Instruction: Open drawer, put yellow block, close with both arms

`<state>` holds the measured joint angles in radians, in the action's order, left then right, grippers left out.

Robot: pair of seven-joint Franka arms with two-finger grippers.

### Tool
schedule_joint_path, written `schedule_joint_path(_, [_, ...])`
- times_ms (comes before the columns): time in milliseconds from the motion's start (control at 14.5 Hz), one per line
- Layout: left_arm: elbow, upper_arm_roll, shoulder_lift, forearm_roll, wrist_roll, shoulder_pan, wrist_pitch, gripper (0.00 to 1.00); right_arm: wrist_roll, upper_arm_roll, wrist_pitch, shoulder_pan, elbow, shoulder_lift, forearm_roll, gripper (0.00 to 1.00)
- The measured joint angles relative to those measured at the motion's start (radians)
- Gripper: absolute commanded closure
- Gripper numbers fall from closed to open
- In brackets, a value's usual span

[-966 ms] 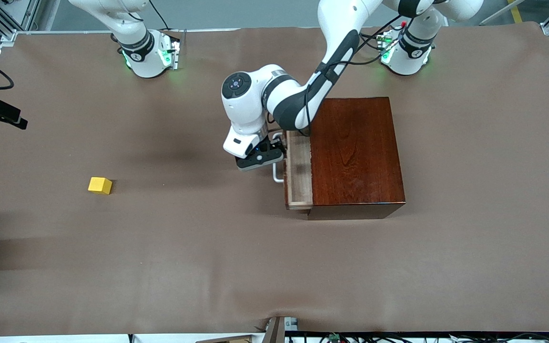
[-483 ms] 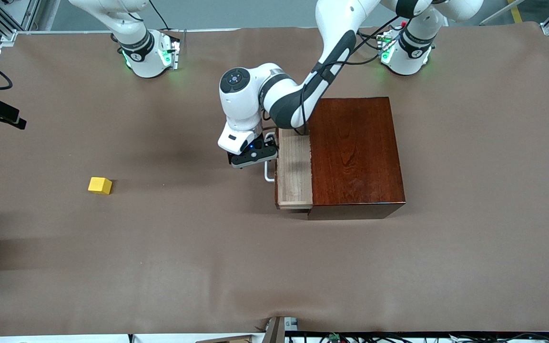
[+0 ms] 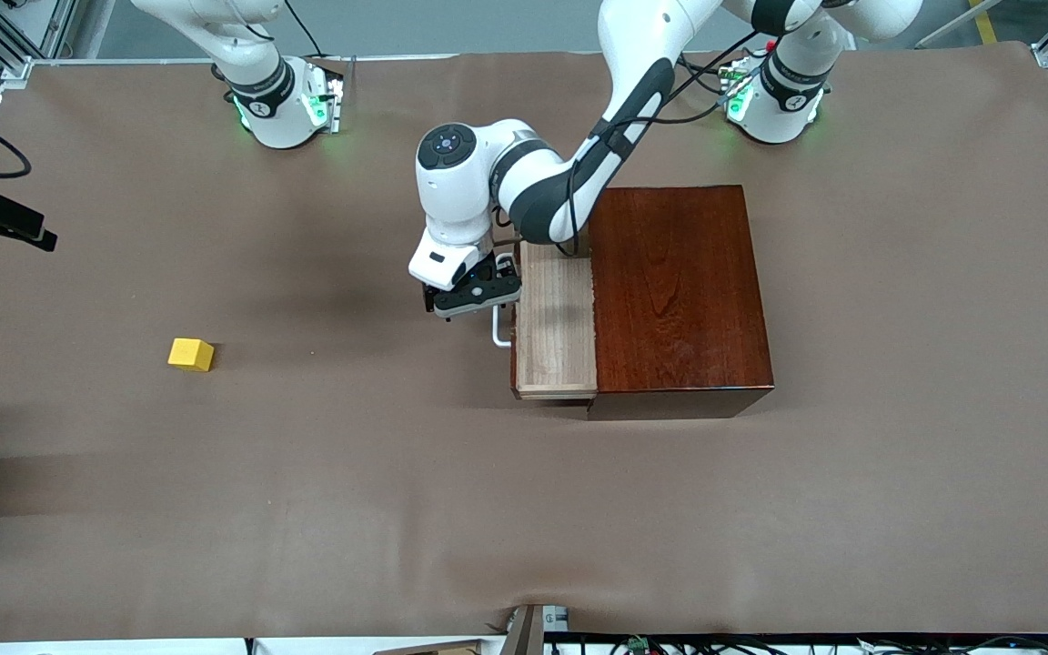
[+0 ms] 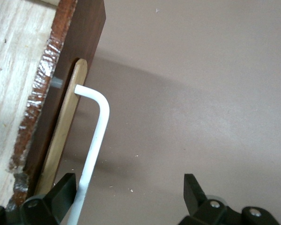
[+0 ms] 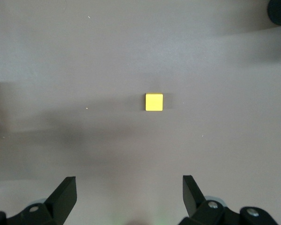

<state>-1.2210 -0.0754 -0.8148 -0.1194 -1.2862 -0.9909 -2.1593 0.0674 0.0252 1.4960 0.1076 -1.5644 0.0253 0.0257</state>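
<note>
Both grippers' fingers spread wide: left gripper point(image 3: 474, 296) at half-hidden handle point(image 4: 94, 140), right gripper point(image 5: 126, 197) above yellow block point(image 5: 154, 101)

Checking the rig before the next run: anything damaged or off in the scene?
The drawer front's top edge looks chipped and ragged, with clear tape or film over it. The left gripper is open, with the white handle close by one finger. The yellow block sits square on the table.

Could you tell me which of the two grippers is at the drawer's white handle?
The left gripper, open around the white U-shaped handle; the right gripper is over the small yellow block.
</note>
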Motion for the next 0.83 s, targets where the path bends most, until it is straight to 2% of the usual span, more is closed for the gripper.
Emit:
schedule_joint_path(552, [0.037,-0.006,0.022,0.0,0.0,-0.006,0.135,0.0,0.0,-0.005,0.075,-0.001,0.001,0.132,0.036,0.0])
schedule_joint_path(828, [0.054,-0.047,0.15,0.0,0.036,0.0,0.309,0.0,0.0,-0.005,0.112,-0.001,0.002,0.176,0.041,0.0])
